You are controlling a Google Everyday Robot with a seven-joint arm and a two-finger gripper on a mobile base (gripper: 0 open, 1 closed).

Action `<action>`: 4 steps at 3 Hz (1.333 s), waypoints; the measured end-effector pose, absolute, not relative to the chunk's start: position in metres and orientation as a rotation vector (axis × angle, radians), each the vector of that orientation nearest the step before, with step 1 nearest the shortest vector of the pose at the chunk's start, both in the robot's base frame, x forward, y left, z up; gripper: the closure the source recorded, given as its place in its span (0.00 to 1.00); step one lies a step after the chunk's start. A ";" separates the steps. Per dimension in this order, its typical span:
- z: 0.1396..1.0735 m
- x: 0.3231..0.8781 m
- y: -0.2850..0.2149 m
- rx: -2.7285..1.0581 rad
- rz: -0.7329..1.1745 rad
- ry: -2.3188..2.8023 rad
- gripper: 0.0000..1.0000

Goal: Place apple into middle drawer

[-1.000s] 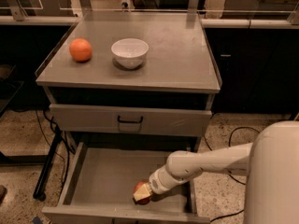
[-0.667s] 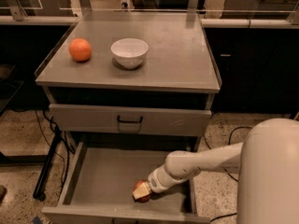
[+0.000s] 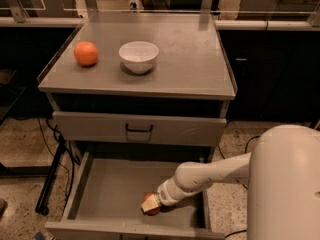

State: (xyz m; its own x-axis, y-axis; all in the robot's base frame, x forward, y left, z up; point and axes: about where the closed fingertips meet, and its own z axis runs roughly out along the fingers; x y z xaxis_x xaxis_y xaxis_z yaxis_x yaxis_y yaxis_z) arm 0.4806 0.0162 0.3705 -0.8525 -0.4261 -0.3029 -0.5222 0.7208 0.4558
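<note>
On the worktop (image 3: pixel 195 54), an orange fruit (image 3: pixel 86 53) sits left of a white bowl (image 3: pixel 138 55). Below, the middle drawer (image 3: pixel 107 189) stands pulled open. Near its front wall lies the apple (image 3: pixel 153 211), with the pincer (image 3: pixel 149 204) seemingly closed around it, though its tips are indistinct. The white arm (image 3: pixel 210 175) reaches in from the right.

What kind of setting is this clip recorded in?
Probably a lab or workshop test area: a grey metal drawer cabinet, cables on the speckled floor, glass partitions behind. The gripper is at the apple inside the middle drawer.
</note>
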 end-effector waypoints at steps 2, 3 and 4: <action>0.370 0.481 0.016 -0.764 0.808 2.748 0.57; 0.370 0.481 0.016 -0.764 0.808 2.748 0.28; 0.370 0.481 0.016 -0.764 0.808 2.748 0.00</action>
State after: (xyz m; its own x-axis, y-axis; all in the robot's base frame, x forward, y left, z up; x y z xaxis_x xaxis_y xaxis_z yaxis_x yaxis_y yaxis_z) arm 0.4806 0.0163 0.3703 -0.8526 -0.4261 -0.3025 -0.5220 0.7209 0.4558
